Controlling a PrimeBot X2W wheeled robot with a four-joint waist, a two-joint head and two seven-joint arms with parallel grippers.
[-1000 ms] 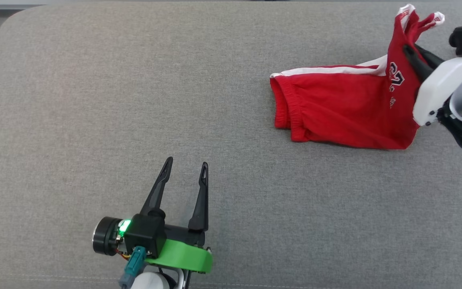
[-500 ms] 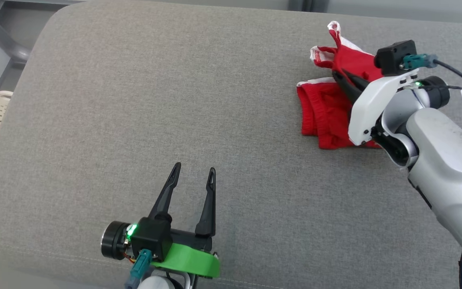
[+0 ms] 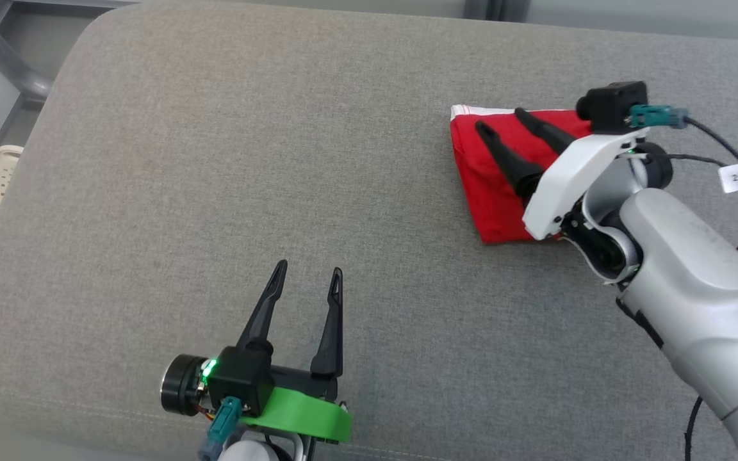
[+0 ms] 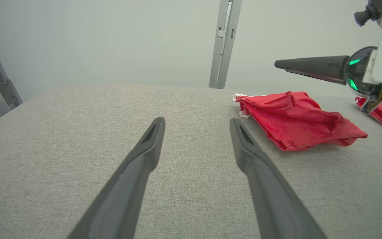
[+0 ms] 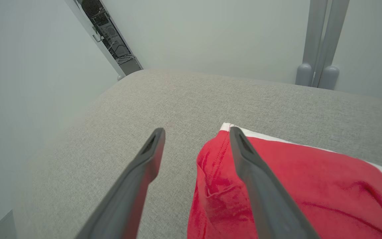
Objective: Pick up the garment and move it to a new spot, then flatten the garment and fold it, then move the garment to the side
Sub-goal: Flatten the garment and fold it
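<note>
The red garment (image 3: 487, 186) lies bundled at two o'clock on the grey cushion (image 3: 215, 160). The right gripper (image 3: 500, 119) hovers over it, fingers spread, holding nothing. The left gripper (image 3: 310, 267), also spread, sits at six o'clock. The fold looks roughly done, and the move aside seems to be what is left.

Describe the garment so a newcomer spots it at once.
Start at the grey cushion. Toward its far right, beneath the right gripper's open fingers, lies the garment. It is bunched bright red cloth with a white edge stripe, unlike the grey around it.
</note>
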